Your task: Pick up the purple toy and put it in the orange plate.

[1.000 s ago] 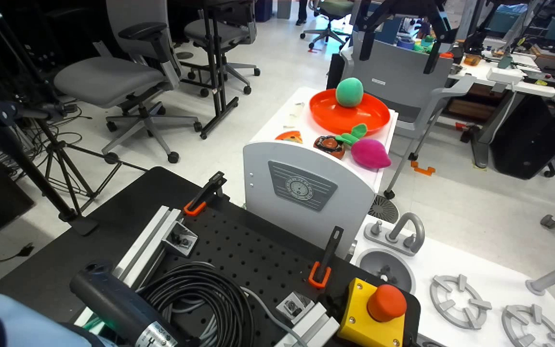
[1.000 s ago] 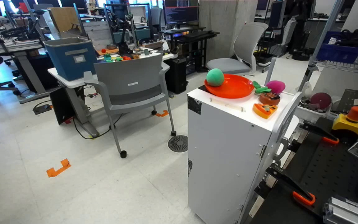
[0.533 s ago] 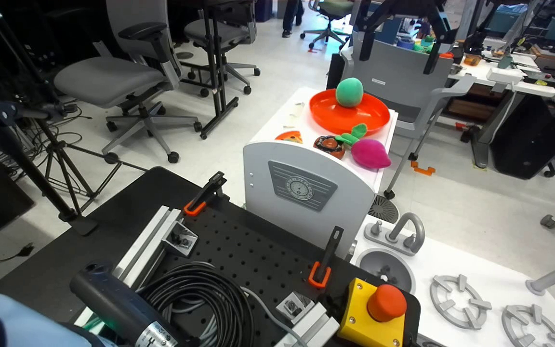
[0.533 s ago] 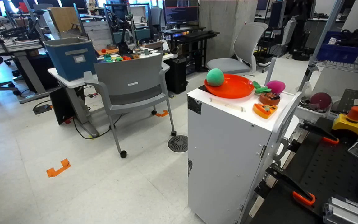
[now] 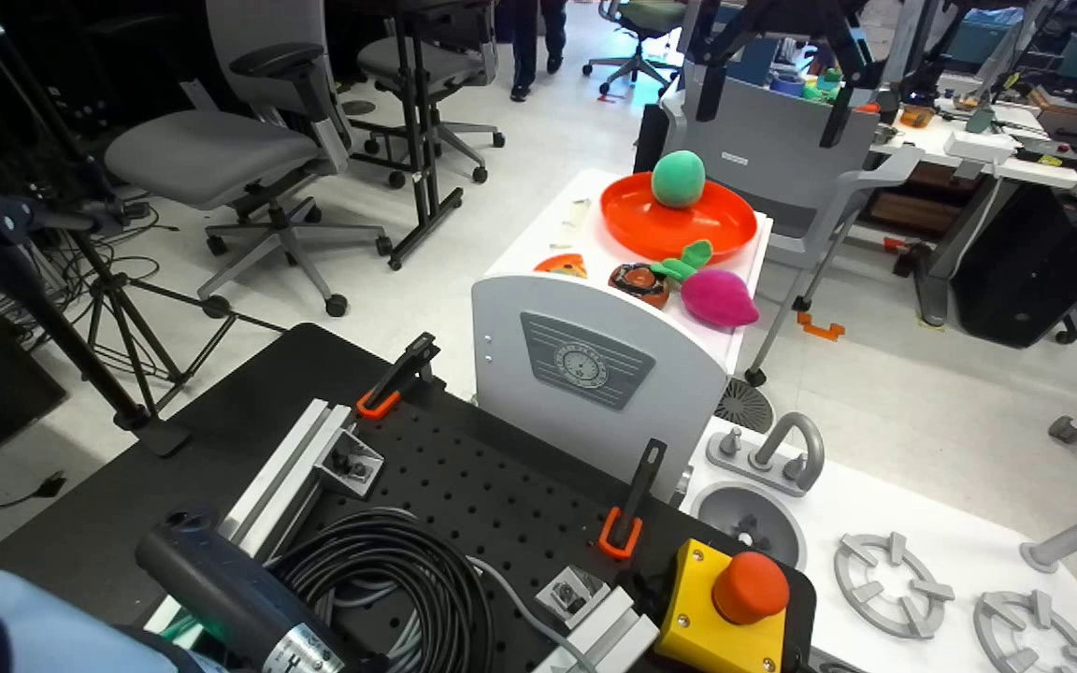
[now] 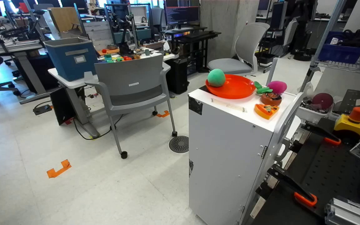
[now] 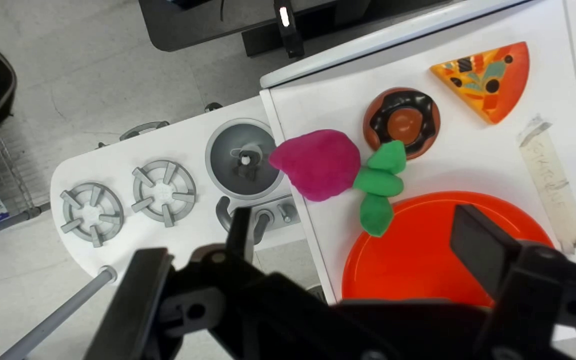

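Magenta and pointed at one end, the rounded toy with green leaves [image 7: 315, 165] lies on the flat white cabinet top [image 7: 468, 155] near the centre of the wrist view. One leaf overlaps the edge of a round brown doughnut-shaped toy with black glaze [image 7: 402, 125]; another overlaps the rim of the shallow, bright orange-red plate [image 7: 408, 265] at lower right. Whether either leaf touches cannot be told. A flat orange-and-yellow wedge-shaped pizza toy [image 7: 490, 82] lies at upper right. In both exterior views, a smooth mint-green ball [image 6: 216, 77] sits in the plate. The black two-fingered gripper [image 5: 772, 114] hangs at the upper right of an exterior view, its jaws spread wide; in the wrist view its fingers [image 7: 480, 242] stand apart across the lower half.
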